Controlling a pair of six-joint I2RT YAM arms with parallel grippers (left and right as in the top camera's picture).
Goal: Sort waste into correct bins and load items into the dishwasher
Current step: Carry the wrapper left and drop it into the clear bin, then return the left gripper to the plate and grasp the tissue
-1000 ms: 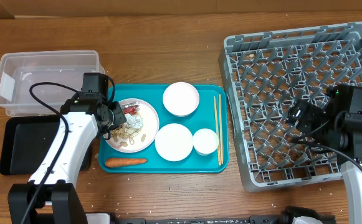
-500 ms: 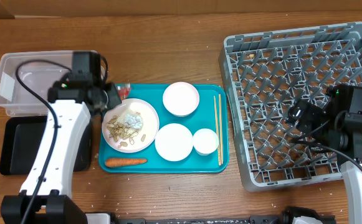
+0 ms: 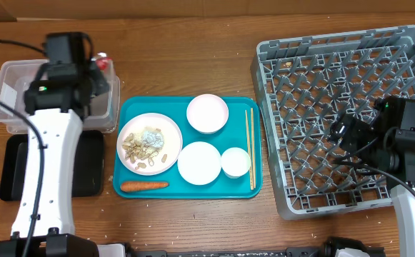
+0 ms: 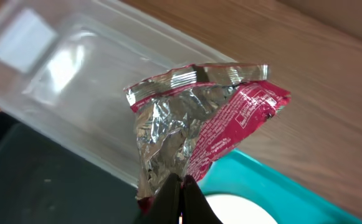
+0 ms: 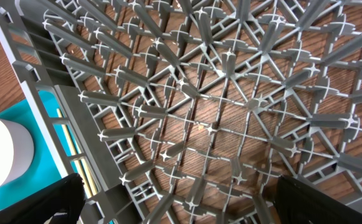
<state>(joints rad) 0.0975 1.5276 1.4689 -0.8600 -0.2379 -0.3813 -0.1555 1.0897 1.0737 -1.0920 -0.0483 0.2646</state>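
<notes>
Left wrist view showed the left gripper [image 4: 181,198] pinched on a crumpled red-and-silver foil wrapper [image 4: 199,134] above the rim of the clear plastic rectangular tub [image 4: 75,87]; released there, the light foil might drift outside.

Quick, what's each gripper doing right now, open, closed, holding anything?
Left gripper: closed on the foil wrapper.
Right gripper: open, empty, above the dish rack.

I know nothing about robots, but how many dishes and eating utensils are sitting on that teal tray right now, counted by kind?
plate: 1
bowls: 2
cup: 1
chopsticks: 2
Total: 6
</notes>
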